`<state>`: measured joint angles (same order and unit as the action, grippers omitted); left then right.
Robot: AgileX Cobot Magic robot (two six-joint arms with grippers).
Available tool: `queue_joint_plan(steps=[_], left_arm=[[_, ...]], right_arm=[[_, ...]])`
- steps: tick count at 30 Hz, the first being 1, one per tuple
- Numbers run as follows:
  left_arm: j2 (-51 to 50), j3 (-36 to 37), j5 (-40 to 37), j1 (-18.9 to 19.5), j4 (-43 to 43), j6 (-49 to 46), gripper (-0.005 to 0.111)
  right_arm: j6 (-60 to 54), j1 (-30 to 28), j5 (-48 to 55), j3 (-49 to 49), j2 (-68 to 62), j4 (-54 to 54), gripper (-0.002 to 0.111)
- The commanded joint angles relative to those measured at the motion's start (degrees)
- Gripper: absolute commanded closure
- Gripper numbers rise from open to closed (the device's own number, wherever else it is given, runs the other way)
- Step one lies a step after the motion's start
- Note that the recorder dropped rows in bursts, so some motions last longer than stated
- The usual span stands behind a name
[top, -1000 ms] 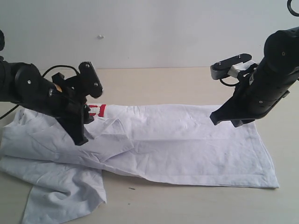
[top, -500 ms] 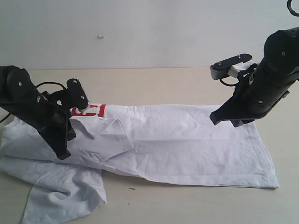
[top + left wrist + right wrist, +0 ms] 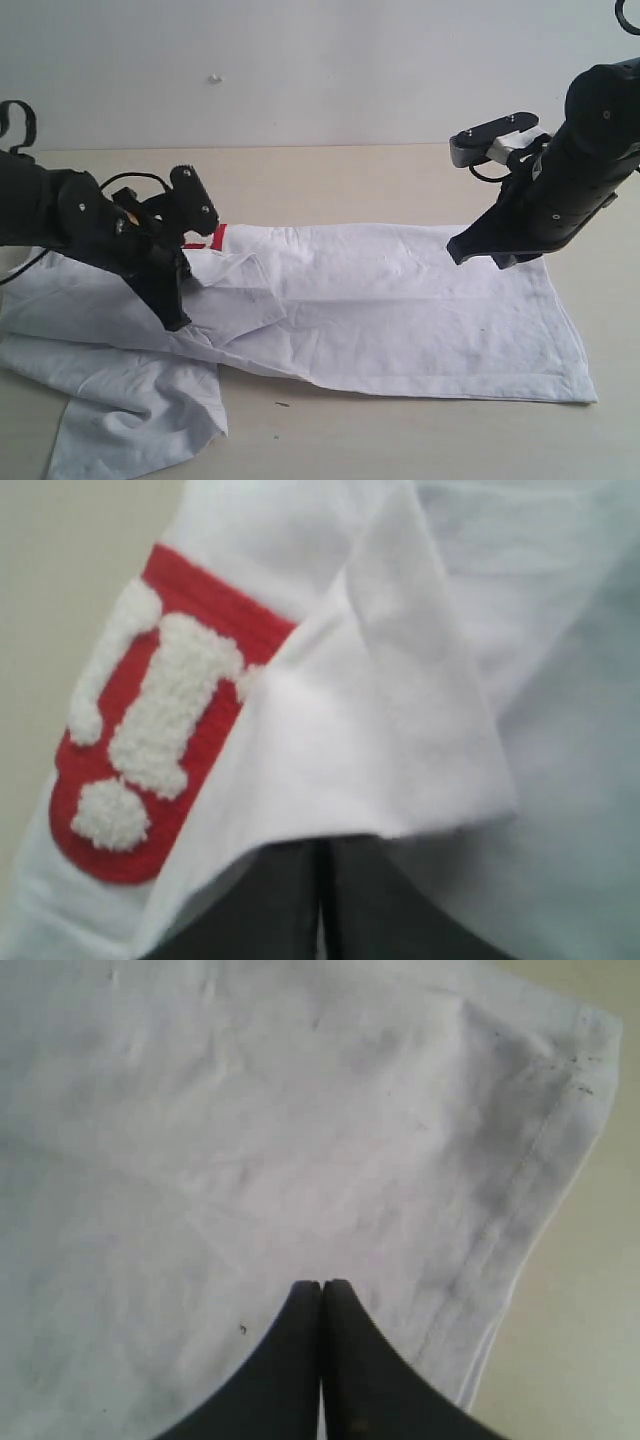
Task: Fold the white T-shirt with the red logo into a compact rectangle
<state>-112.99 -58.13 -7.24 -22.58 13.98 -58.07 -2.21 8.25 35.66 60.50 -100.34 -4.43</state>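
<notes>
The white T-shirt (image 3: pixel 400 310) lies spread across the table, hem to the right and crumpled at the left. Only the end of the red logo (image 3: pixel 215 236) shows beside the left arm; the left wrist view shows it close up (image 3: pixel 150 730) with fuzzy white marks. My left gripper (image 3: pixel 178 318) points down into the shirt's left part, jaws together. Its tips (image 3: pixel 322 845) are hidden under a folded flap of white cloth (image 3: pixel 400 730). My right gripper (image 3: pixel 458 252) hovers shut well above the shirt's far right part (image 3: pixel 250 1140), near the hem corner, holding nothing (image 3: pixel 321 1285).
The tan table (image 3: pixel 350 180) shows bare behind the shirt and along the front right. A loose bunched part of the shirt (image 3: pixel 130 420) reaches the front left edge. A pale wall stands behind. A black cable trails from the left arm.
The left gripper swung left and down, then came back right and now sits low against the folded flap. More of the logo showed half a second ago. The right arm stayed still.
</notes>
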Motion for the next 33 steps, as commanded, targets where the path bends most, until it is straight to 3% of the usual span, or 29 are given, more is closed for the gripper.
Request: queue_joint_plan(steps=[1, 7, 15, 20, 24, 26, 30, 33], left_arm=[[-1.2, -0.1, 6.5, -2.9, 0.5, -0.1, 0.107], [-1.5, -0.4, 20.0, -3.5, 0.7, 3.4, 0.107], [1.4, -2.3, 16.8, -0.6, 7.7, 4.8, 0.107], [7.7, -2.3, -4.3, 2.0, 7.7, 4.2, 0.107], [11.4, -2.3, -29.2, 2.6, 7.8, 1.2, 0.107], [12.3, -2.3, -38.0, 2.6, 8.4, 1.6, 0.107], [14.6, 0.3, -48.6, 2.5, 7.7, 1.6, 0.106], [17.2, 4.3, -49.5, 2.5, 5.1, 4.0, 0.092]], right_arm=[[-0.1, -0.2, -0.8, -0.2, 0.6, 0.0, 0.108], [-0.1, -0.2, -0.6, -0.2, 0.6, 0.0, 0.108], [-0.1, -0.2, -0.5, -0.2, 0.6, 0.0, 0.108], [-0.3, -0.2, -1.0, -0.2, 0.6, 0.0, 0.108], [-0.3, -0.2, -1.0, -0.2, 0.6, 0.0, 0.108], [-0.3, -0.2, -1.0, -0.2, 0.6, 0.0, 0.108], [-0.3, -0.2, -0.1, -0.2, 0.6, 0.0, 0.108], [-0.2, -0.2, 0.3, -0.2, 0.6, 1.2, 0.108]])
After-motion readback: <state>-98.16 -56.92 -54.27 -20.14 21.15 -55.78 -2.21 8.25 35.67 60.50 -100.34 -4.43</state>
